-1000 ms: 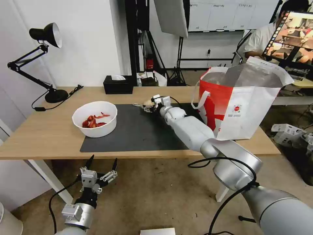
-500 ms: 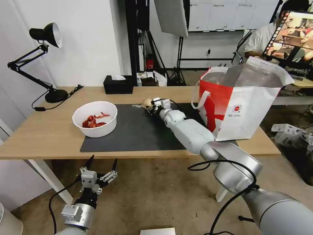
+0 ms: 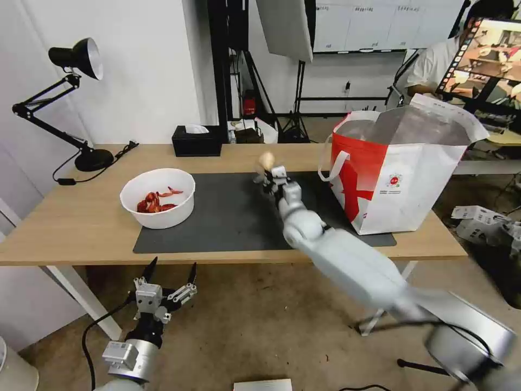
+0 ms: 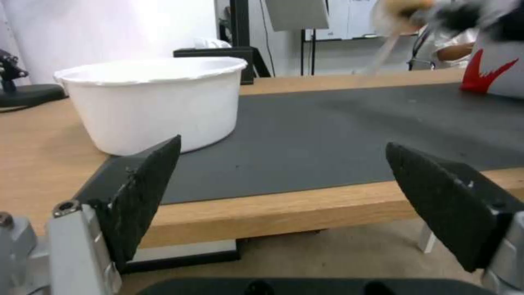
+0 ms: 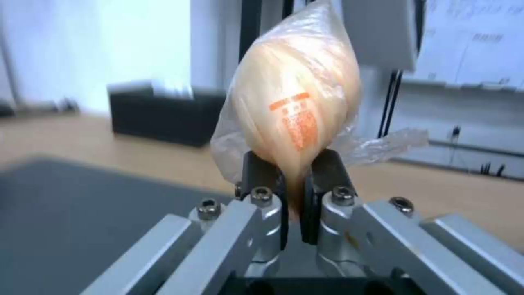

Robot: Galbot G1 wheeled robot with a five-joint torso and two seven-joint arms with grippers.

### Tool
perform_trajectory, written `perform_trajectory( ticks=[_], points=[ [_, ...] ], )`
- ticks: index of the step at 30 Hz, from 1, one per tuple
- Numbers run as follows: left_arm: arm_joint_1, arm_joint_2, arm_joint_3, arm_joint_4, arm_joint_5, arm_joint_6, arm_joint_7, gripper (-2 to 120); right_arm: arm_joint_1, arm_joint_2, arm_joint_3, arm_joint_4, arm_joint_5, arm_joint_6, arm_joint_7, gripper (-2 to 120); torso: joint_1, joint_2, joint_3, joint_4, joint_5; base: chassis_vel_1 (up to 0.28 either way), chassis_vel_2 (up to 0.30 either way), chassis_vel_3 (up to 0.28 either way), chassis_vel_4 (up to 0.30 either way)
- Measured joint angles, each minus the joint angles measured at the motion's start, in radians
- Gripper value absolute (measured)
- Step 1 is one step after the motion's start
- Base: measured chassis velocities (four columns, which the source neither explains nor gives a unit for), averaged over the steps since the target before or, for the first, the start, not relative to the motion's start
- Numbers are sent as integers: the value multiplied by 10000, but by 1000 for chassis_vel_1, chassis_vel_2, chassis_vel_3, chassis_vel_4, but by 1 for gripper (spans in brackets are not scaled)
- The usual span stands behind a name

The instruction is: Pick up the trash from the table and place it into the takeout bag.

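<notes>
Nearby, takeout bag (image 3: 401, 184), bowl (image 3: 158, 198) flank held small bag (image 5: 297, 106).

Lab or recording studio, staged as a desk setup. Light-wood tabletop (image 3: 81, 217) with dark grey mat (image 3: 228, 217) sits on a bare concrete floor (image 3: 260, 336). Behind it: black light stands and tripods (image 3: 296, 98), a softbox-style panel (image 3: 285, 27), whiteboards (image 3: 374, 24) on the back wall. Monitor (image 3: 488, 60) at the far right shows camera feeds. Black desk lamp (image 3: 76, 60) and black tissue box (image 3: 196, 140) look like props. Cardboard clutter (image 3: 477, 220) lies on the floor.
</notes>
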Motion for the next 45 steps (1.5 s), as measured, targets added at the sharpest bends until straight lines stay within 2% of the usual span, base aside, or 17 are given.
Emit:
perform_trajectory(
  ticks=[2, 3, 5, 6, 10, 14, 18, 21, 22, 24, 29, 31, 32, 35, 40, 43, 45],
  points=[
    [29, -3, 7, -54, 5, 10, -6, 100, -634, -727, 506, 1508, -85, 159, 349, 3, -1, 1, 0, -1, -1, 0, 0, 0, 0],
    [29, -3, 7, -54, 5, 10, -6, 100, -634, -727, 506, 1508, -85, 159, 349, 3, -1, 1, 0, -1, -1, 0, 0, 0, 0],
    [60, -20, 32, -93, 34, 14, -3, 100, -919, -1339, 1186, 2630, -82, 216, 526, 3, 0, 1, 0, -3, 0, 0, 0, 0, 0],
    [60, -20, 32, -93, 34, 14, -3, 100, -919, -1339, 1186, 2630, -82, 216, 526, 3, 0, 1, 0, -3, 0, 0, 0, 0, 0],
    [118, -78, 108, -120, 132, 16, -2, 100, -668, -2354, 2381, 3765, 347, -96, 949, 3, -1, 1, 0, -2, -2, 0, 0, 0, 0],
    [120, -89, 137, -120, 163, 16, 3, 100, -348, -2791, 2759, 3837, 937, -339, 1065, 3, 0, 1, 0, -2, -3, 0, 0, 0, 0],
    [114, -89, 148, -127, 175, 17, 3, 100, 111, -3357, 3229, 3533, 1703, -1125, 1440, 3, 0, 1, 1, 0, -3, 0, 0, 0, 0],
    [148, -72, 138, -173, 184, 19, 3, 100, 333, -3887, 3514, 3570, 2693, -2663, 2108, 3, 1, 1, 1, -3, -1, 0, 0, 0, 0],
    [148, -72, 138, -173, 184, 19, 3, 100, 333, -3887, 3514, 3570, 2693, -2663, 2108, 3, 1, 1, 1, -3, -1, 0, 0, 0, 0],
    [163, -67, 132, -179, 199, 23, 6, 100, 443, -4037, 3604, 3625, 3465, -3419, 2454, 3, 0, 0, 1, -3, -2, 0, 0, 0, 0],
    [180, -54, 134, -229, 206, 32, 14, 100, 681, -4006, 3520, 3626, 4194, -3918, 3023, 4, 1, 0, 1, 0, -4, 0, 0, 0, 0],
    [209, -36, 117, -278, 206, 34, 19, 100, 838, -3913, 3441, 3639, 4747, -4139, 3482, 14, 0, 0, 1, 0, -3, 0, 0, 0, 0],
    [209, -36, 117, -278, 206, 34, 19, 100, 838, -3913, 3441, 3639, 4747, -4139, 3482, 14, 0, 0, 1, 0, -3, 0, 0, 0, 0],
    [251, -14, 69, -315, 200, 35, 20, 100, 1124, -3833, 3351, 3607, 5275, -4624, 4036, 28, 1, 1, 1, 2, -6, 0, 0, 0, 0],
    [256, -6, 54, -345, 162, 35, 19, 100, 1318, -3874, 3170, 3618, 5406, -5026, 4081, 41, 1, 0, 1, 0, -5, 0, 0, 0, 0],
    [249, 17, 53, -345, 143, 35, 20, 100, 1429, -3861, 3013, 3636, 5486, -5186, 4136, 58, 1, 0, 1, 0, -5, 0, 0, 0, 0],
    [243, 17, 55, -345, 141, 38, 19, 100, 1450, -3847, 2990, 3616, 5491, -5188, 4145, 61, 1, 0, 1, 0, -5, 0, 0, 0, 0]
  ],
)
